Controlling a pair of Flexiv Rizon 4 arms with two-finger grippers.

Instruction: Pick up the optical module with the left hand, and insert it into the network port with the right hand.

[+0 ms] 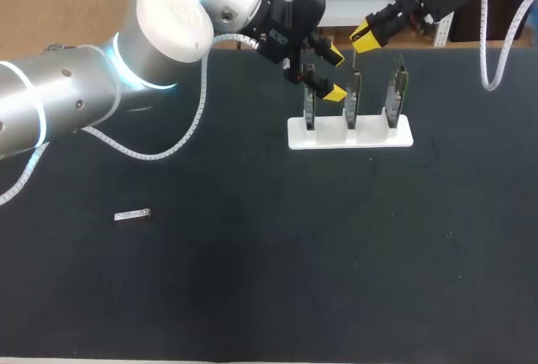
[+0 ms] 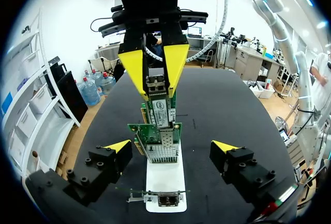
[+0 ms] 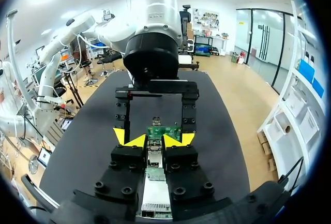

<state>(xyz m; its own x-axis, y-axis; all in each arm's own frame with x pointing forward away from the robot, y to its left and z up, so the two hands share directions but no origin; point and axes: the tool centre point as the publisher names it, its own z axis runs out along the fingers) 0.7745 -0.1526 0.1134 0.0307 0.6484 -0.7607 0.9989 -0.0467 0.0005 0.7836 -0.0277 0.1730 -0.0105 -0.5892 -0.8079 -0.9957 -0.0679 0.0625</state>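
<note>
The module [image 2: 156,86] sits in the right gripper [image 2: 155,69], pinched between its two yellow tips, which press in on it from both sides. It hangs long axis upright, nose down, straight above the top edge of a card [image 2: 163,116] standing in the white stand [image 1: 374,139]. So the port it wants lies directly below it, along its own length. Whether the nose has met the port or merely hovers at it, I cannot tell; nor am I sure which of the three cards it is over, though the head view suggests the middle one.

The left gripper [image 1: 334,73] is spread wide and holds nothing, its tips low on either side of the row of cards and touching none that I can see. The right arm is plainly the one placed for the push — a short, straight descent, I'd judge, with any tilt likely to jam it.

Well off on the table [image 1: 252,280] lies a small silver bar [image 1: 133,214], perhaps another module.
</note>
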